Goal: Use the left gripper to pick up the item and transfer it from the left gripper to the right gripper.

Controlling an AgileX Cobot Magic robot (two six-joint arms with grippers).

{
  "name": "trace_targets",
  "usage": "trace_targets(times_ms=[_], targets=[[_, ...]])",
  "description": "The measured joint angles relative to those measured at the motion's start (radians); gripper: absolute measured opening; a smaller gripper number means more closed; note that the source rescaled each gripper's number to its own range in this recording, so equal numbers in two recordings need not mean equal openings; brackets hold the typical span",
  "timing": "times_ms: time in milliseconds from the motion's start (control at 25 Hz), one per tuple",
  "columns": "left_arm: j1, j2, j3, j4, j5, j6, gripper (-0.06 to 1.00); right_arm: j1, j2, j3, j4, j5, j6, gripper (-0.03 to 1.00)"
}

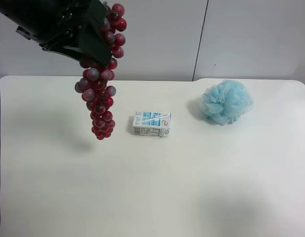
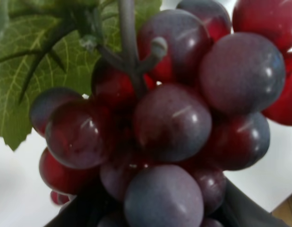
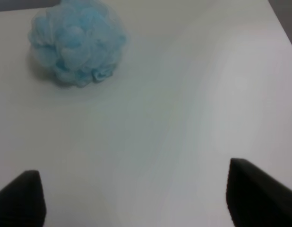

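Found grapes (image 1: 99, 89) lifted off the tabletop (image 1: 202, 187), hanging just beside and above the carton (image 1: 151, 123), clamped by the left gripper (image 1: 98, 57). Judged pickup done, handover outstanding. Noted right gripper (image 3: 136, 198) fingers (image 3: 259, 198) wide apart, empty.

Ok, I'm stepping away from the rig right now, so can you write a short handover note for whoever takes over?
Left gripper: shut on the bunch of dark red-purple artificial grapes, which hangs lifted off the white table.
Right gripper: open and empty, looking down at the table near the light blue mesh bath puff; not seen in the exterior high view.
The small white-blue carton lies on the table beside the hanging grapes.
Done: pickup.
Left: bring the grippers together, close the right one on the grapes, then release the left.
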Motion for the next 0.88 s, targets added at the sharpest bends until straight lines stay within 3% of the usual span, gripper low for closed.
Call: trace_targets(times_ms=[240, 480, 760, 880], targets=[[-0.158, 0.019, 0.006, -0.021, -0.085, 0.003, 0.01, 0.0, 0.0, 0.0, 0.0, 0.0, 0.0, 0.67], [-0.257, 0.092, 0.006, -0.045, -0.137, 0.007, 0.01, 0.0, 0.0, 0.0, 0.0, 0.0, 0.0, 0.67], [-0.3, 0.131, 0.008, -0.063, -0.233, 0.011, 0.01, 0.0, 0.0, 0.0, 0.002, 0.0, -0.004, 0.67], [-0.3, 0.132, 0.008, -0.071, -0.248, 0.015, 0.01, 0.0, 0.0, 0.0, 0.048, 0.0, -0.07, 0.67]])
